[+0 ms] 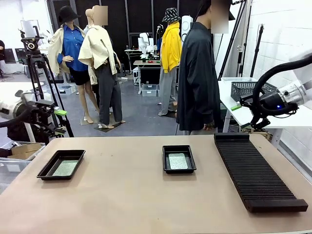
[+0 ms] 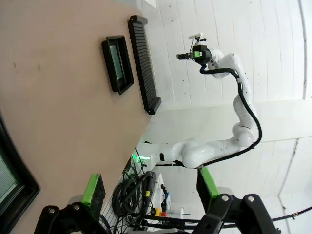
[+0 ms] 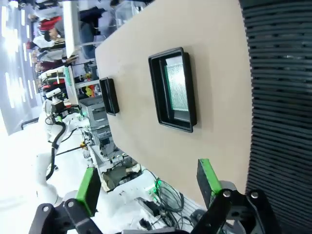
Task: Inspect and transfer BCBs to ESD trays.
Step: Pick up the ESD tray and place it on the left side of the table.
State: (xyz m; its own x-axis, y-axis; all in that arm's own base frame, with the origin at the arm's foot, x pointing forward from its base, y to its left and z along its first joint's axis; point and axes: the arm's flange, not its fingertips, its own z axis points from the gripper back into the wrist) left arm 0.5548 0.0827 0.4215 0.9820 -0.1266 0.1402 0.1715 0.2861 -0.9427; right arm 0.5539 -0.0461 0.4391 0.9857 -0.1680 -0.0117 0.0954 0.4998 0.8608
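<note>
BCBs: you've got one green board (image 1: 178, 161) lying flat in the middle tray, and a second board (image 1: 65, 168) lying flat in the left tray.
ESD trays: your middle tray (image 1: 179, 169) sits on the counter (image 1: 136, 204) just beside the long black ribbed rack (image 1: 258, 173); the left tray (image 1: 46, 171) sits near the counter's left edge, well apart from the other.
Left gripper: look, your left gripper (image 2: 151, 187) has its green pads wide apart with nothing between them; it hangs off the counter's left side, touching no tray.
Right gripper: your right gripper (image 3: 146, 183) is spread just as wide, nothing in it; it's raised past the rack's far right end, clear of the counter and the trays.
Person: someone in a dark coat (image 1: 197, 78) stands at the far side, behind the middle tray and the rack, back from the counter.
</note>
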